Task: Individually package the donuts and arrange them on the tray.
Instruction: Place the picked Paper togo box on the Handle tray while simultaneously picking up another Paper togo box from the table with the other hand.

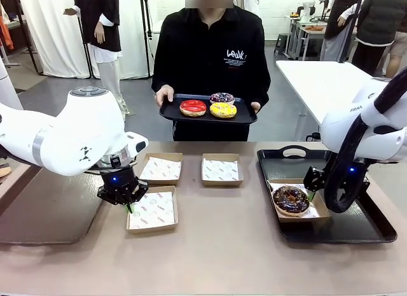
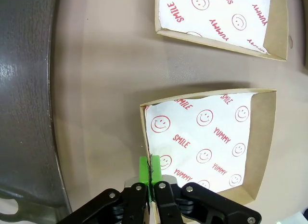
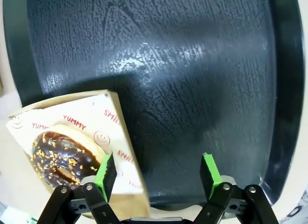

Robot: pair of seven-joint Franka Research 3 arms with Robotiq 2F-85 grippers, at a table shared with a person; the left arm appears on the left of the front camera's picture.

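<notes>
My left gripper (image 2: 150, 172) is clamped shut on the side wall of an empty paper-lined box (image 2: 207, 142). It's pinching the rim, I'd guess so I can drag the box into place for the next donut. My right gripper (image 3: 159, 168) hangs wide open, holding nothing, over the black tray (image 3: 192, 65) just beside the boxed chocolate donut (image 3: 62, 154), so that one's packaged and placed. Red donut (image 1: 193, 107), yellow donut (image 1: 223, 109) and sprinkled donut (image 1: 222, 97) sit unboxed on the person's tray (image 1: 170, 112) at the far side, out of my reach for now.
</notes>
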